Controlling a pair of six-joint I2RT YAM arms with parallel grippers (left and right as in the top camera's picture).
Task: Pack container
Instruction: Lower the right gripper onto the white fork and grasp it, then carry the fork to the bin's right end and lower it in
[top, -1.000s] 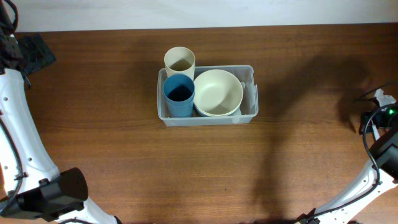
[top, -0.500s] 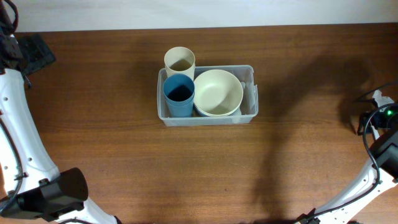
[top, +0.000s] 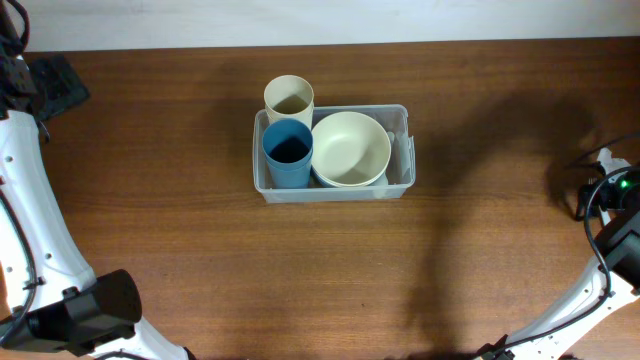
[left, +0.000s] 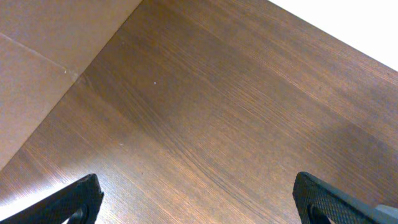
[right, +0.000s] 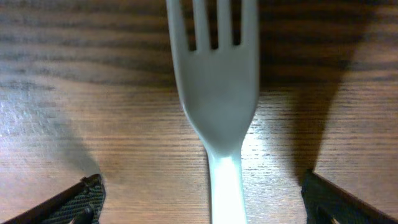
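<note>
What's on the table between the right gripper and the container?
Only bare table lies between the right gripper and the container, in the overhead view; the fork lies beneath that gripper.

Compared with a second earlier, the right hand (right: 208, 199) and its arm (top: 590, 290) at the counter's (top: 480, 250) right edge sat slightly lower in the overhead view

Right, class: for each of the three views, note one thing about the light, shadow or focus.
Overhead: even light, but broad soft shadows darken the table right of the container. Right wrist: the fork fills the frame, slightly soft, with a dark shadow to its right and a bright glare on the wood beside its neck. Left wrist: the wood grain is crisp.
</note>
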